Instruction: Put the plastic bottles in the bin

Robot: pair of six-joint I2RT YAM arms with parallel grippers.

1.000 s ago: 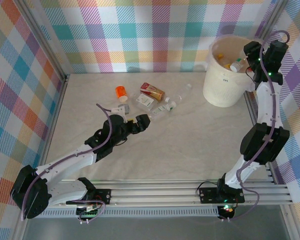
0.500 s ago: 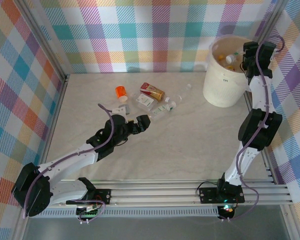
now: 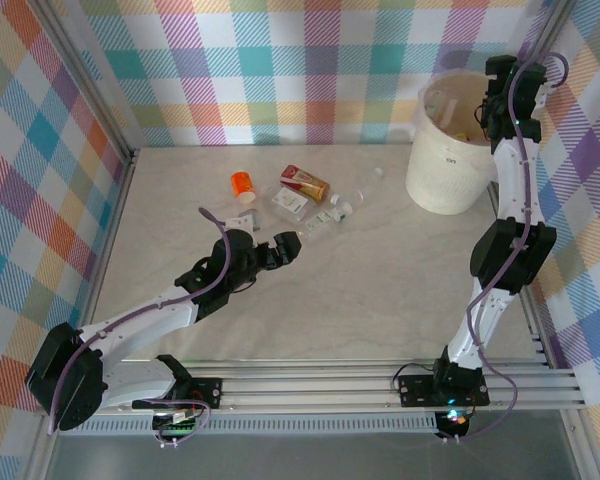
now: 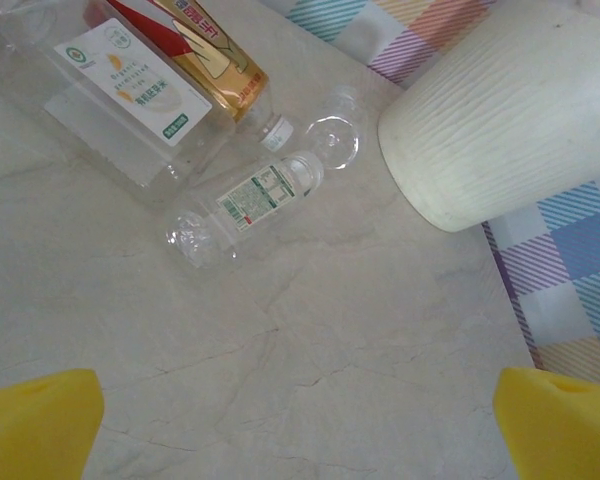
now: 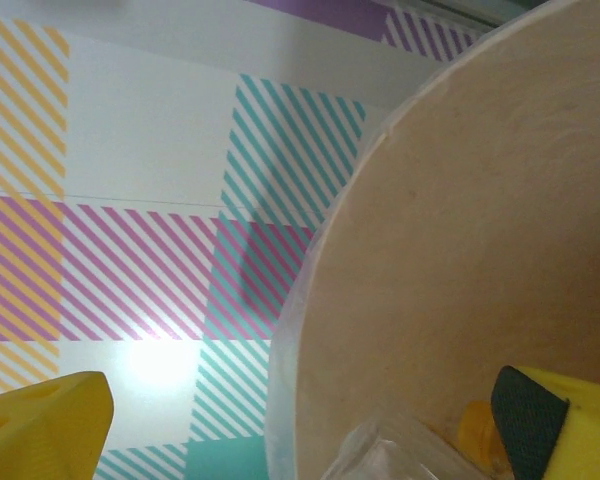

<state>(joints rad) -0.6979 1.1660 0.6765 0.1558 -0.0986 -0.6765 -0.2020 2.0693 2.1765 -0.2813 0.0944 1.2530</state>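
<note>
Several plastic bottles lie at the table's far middle: an orange one (image 3: 242, 184), a red and gold labelled one (image 3: 305, 183) (image 4: 210, 55), a flat clear one with a white label (image 3: 291, 202) (image 4: 120, 95) and a small clear one (image 3: 325, 218) (image 4: 242, 205). My left gripper (image 3: 283, 245) (image 4: 300, 430) hovers open just short of the small clear bottle, holding nothing. The cream-white bin (image 3: 448, 150) (image 4: 510, 110) stands at the far right. My right gripper (image 3: 492, 100) (image 5: 300, 440) is open above the bin's tan inside (image 5: 480, 250), where a clear bottle (image 5: 410, 455) and an orange cap (image 5: 477, 430) lie.
Another clear bottle (image 3: 365, 183) (image 4: 335, 135) lies between the cluster and the bin. Plaid walls (image 3: 280, 70) close the table at the back and both sides. The metal frame rail (image 3: 330, 385) runs along the near edge.
My right gripper opened over the bin and the white-capped bottle it held dropped in. Its wrist moved toward the back wall. The left arm barely moved.
</note>
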